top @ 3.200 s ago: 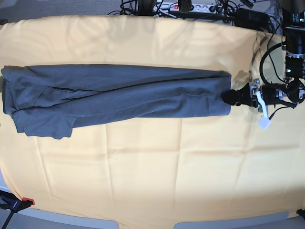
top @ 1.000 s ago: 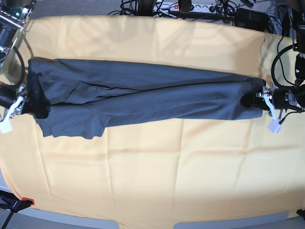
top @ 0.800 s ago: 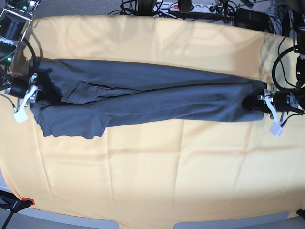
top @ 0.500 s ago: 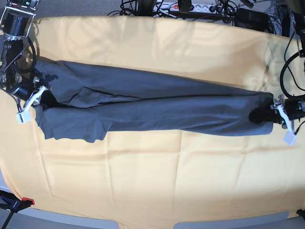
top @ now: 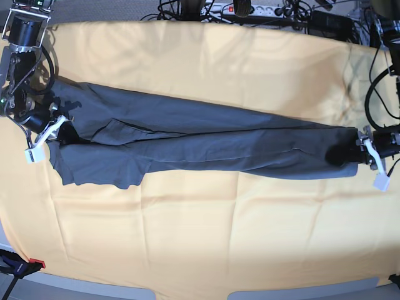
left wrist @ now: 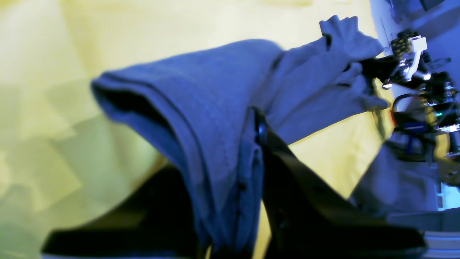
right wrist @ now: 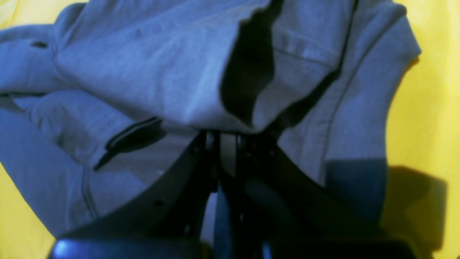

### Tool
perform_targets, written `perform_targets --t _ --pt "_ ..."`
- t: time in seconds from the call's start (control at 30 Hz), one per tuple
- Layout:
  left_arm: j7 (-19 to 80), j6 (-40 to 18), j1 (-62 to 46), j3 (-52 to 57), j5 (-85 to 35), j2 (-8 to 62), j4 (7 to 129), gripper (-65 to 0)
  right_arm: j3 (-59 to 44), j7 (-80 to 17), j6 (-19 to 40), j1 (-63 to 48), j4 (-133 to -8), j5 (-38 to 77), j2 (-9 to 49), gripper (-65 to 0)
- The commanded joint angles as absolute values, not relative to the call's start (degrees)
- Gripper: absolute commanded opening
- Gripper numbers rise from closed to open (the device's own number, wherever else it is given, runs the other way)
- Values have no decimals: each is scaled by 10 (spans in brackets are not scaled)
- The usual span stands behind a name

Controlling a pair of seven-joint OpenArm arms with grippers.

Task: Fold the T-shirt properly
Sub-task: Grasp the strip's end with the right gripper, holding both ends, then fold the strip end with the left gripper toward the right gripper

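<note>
The dark slate-blue T-shirt (top: 200, 140) is folded into a long narrow band stretched across the yellow tablecloth (top: 206, 225), slanting slightly down to the right. My left gripper (top: 340, 154) is shut on the band's right end; the left wrist view shows layered cloth (left wrist: 219, 144) clamped between the fingers. My right gripper (top: 62, 130) is shut on the left end, where a sleeve flap (top: 100, 172) hangs toward the front; the right wrist view shows bunched cloth (right wrist: 201, 72) over the closed jaws.
Cables and a power strip (top: 250, 11) lie along the far table edge. A red-tipped clamp (top: 28, 265) sits at the front left corner. White tags hang from both grippers.
Both grippers hold the shirt's ends and have pulled it taut. The right end moved further right and toward the front; the left end shifted clearly right.
</note>
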State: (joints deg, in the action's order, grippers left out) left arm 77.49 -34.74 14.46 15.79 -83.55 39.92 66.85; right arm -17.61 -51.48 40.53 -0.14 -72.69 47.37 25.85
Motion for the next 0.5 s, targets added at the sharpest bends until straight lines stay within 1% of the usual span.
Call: perform_targets --t 0.0,0.47 --pt "768 -349 157 164 -850 401 675 -650 -173 -547 400 -1 -728 449 264 -650" --pt "768 -351 161 164 -850 266 675 -650 -173 -553 400 -1 -728 445 263 -650"
